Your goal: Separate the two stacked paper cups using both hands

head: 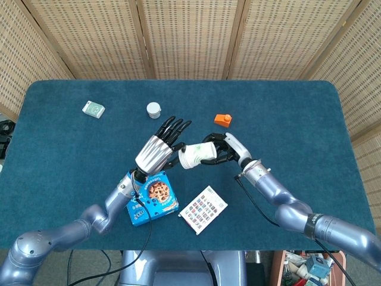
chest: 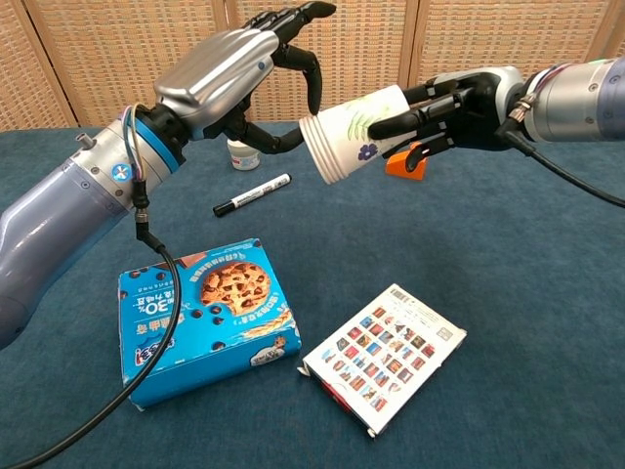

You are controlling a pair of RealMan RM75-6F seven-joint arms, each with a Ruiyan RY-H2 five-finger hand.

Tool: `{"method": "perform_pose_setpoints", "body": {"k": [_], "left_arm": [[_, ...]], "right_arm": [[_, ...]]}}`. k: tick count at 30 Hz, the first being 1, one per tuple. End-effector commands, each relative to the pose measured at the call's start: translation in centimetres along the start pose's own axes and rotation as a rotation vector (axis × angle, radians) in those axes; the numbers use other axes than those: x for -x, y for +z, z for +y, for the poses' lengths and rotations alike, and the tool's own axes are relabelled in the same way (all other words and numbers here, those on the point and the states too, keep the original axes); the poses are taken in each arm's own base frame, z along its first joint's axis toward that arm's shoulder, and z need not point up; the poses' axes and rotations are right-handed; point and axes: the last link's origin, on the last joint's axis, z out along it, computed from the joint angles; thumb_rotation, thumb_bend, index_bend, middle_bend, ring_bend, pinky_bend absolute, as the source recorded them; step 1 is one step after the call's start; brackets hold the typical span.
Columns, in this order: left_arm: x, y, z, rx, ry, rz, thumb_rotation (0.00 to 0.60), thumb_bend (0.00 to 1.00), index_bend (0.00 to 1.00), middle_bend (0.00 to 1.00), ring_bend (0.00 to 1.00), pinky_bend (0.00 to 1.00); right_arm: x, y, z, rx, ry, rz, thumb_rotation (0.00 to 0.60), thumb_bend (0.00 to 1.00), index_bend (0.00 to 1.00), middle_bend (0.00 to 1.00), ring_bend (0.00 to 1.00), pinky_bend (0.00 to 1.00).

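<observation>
The stacked paper cups [head: 194,155] [chest: 354,133] are white with a small blue flower and green marks. They lie sideways in the air above the table, mouth toward my left hand. My right hand [head: 225,149] [chest: 455,100] grips them around the base end. My left hand [head: 159,148] [chest: 237,73] hovers at the cups' rim with fingers apart and curved; thumb and a fingertip reach the rim from below and above. I cannot tell whether they touch it.
A blue cookie box [head: 150,197] [chest: 200,317] and a printed card pack [head: 203,208] [chest: 388,355] lie on the blue table [head: 297,119] below the hands. A black marker [chest: 252,194], a small white jar [head: 153,109], an orange block [head: 223,120] and a green card [head: 93,108] lie farther back.
</observation>
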Motion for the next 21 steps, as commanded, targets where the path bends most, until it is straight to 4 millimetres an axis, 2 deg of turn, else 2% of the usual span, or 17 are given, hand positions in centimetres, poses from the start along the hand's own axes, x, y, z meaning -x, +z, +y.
{"method": "perform_pose_setpoints", "body": {"k": [1,7,15,21], "left_arm": [[0.1,0.0,0.0,0.002,0.005,0.0,0.6,0.45,0.55,0.0,0.0,0.0],[0.1,0.1,0.0,0.003,0.007,0.008,0.6,0.61,0.59,0.0,0.0,0.0],[-0.1,0.1,0.1,0.005,0.012,0.019,0.6,0.67,0.63,0.0,0.0,0.0],[-0.5,-0.7,-0.7,-0.009,0.023,0.022,0.6,0.68,0.65,0.01,0.0,0.0]], "right_arm": [[0.0,-0.1,0.0,-0.002,0.002,-0.005,0.6,0.42,0.59,0.6,0.47,0.61],[0.0,-0.2,-0.1,-0.008,0.001,-0.007,0.6,0.43,0.59,0.6,0.47,0.61],[-0.2,-0.4,-0.1,-0.015,0.001,-0.003,0.6,0.43,0.59,0.6,0.47,0.61],[-1.0,-0.6,-0.2,-0.021,0.004,0.02,0.6,0.43,0.59,0.61,0.47,0.61]]}}
